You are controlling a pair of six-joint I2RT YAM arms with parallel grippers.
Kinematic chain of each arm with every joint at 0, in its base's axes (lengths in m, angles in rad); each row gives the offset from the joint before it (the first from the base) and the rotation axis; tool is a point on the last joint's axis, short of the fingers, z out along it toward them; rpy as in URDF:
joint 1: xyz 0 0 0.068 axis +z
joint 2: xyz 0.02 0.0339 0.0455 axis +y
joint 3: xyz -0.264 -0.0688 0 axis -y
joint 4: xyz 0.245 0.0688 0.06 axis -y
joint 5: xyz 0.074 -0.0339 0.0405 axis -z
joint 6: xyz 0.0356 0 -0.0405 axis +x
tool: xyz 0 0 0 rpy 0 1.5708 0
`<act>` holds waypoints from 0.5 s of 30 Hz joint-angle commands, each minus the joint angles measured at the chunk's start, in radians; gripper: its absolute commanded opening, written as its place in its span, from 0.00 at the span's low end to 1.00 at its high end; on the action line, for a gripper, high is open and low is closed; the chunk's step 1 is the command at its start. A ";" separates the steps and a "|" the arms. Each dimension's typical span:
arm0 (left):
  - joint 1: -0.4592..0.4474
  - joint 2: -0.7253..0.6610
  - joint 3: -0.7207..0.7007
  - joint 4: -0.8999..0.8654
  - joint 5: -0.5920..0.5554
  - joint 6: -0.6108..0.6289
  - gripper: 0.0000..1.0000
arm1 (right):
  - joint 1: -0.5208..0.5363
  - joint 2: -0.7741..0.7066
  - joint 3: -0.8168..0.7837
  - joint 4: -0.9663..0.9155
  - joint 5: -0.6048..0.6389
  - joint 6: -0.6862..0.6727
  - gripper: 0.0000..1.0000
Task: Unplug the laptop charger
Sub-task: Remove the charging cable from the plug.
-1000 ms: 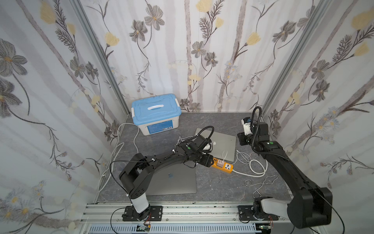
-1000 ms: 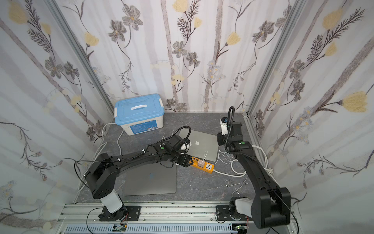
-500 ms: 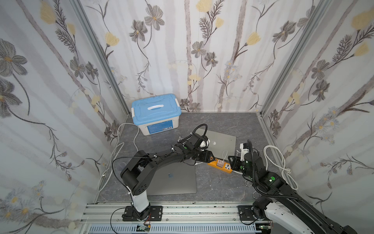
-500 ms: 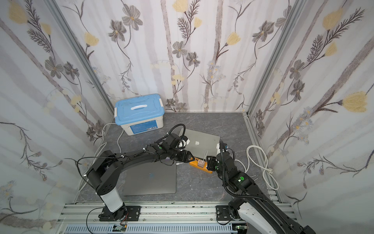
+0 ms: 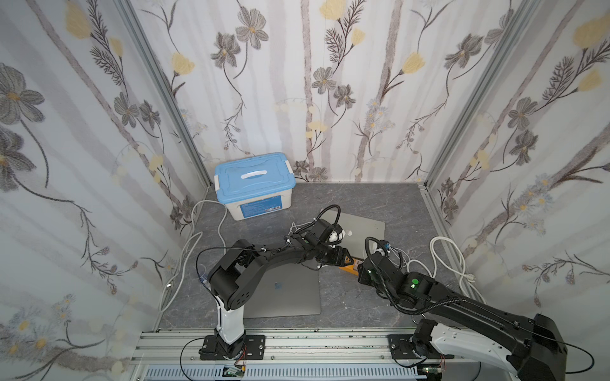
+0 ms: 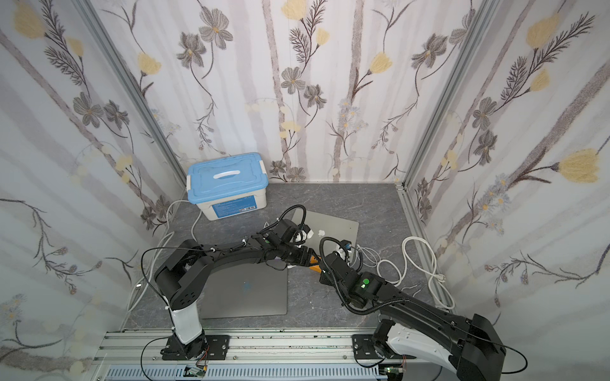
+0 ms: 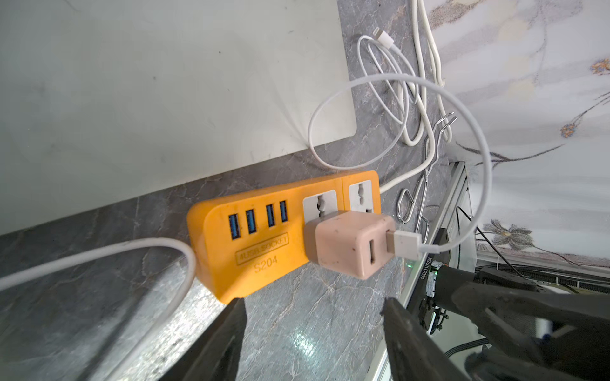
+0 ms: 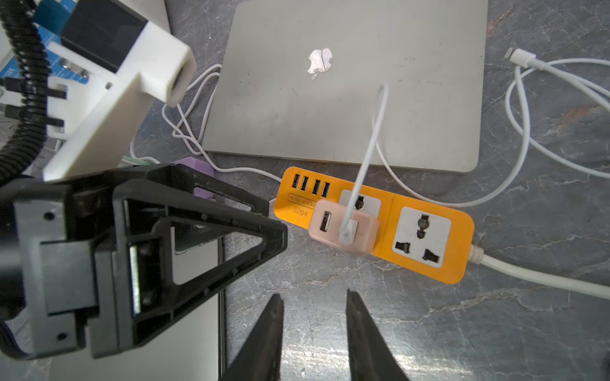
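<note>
The charger (image 7: 350, 244) sits plugged into the power strip (image 7: 260, 240), so the whole pull is yet to do; the left tool (image 7: 313, 301) and right tool (image 8: 313, 294) hover beside that strip, jaws apart, empty.

I count two laptops on the worktop (image 5: 363, 204): one silver laptop (image 8: 346, 99) towards one o'clock and one grey laptop (image 5: 284, 293) towards seven. One blue-lidded box (image 5: 254, 184) sits at eleven. There is one orange power strip (image 7: 260, 245), with four USB ports (image 7: 235, 226) and two sockets (image 7: 318, 206). One charger (image 7: 346, 244) sits in it, with two ports of its own. The white cables (image 7: 99, 253) tangle too much for me to count.
</note>
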 commanded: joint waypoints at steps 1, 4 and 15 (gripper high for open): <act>0.001 0.003 -0.007 0.074 0.021 0.005 0.69 | 0.015 0.018 0.031 -0.031 0.079 0.073 0.33; 0.001 0.010 -0.004 0.086 0.026 0.005 0.69 | 0.022 0.023 0.055 -0.065 0.108 0.083 0.33; -0.023 0.070 0.033 0.093 0.044 0.012 0.68 | 0.023 0.040 0.047 -0.088 0.138 0.116 0.33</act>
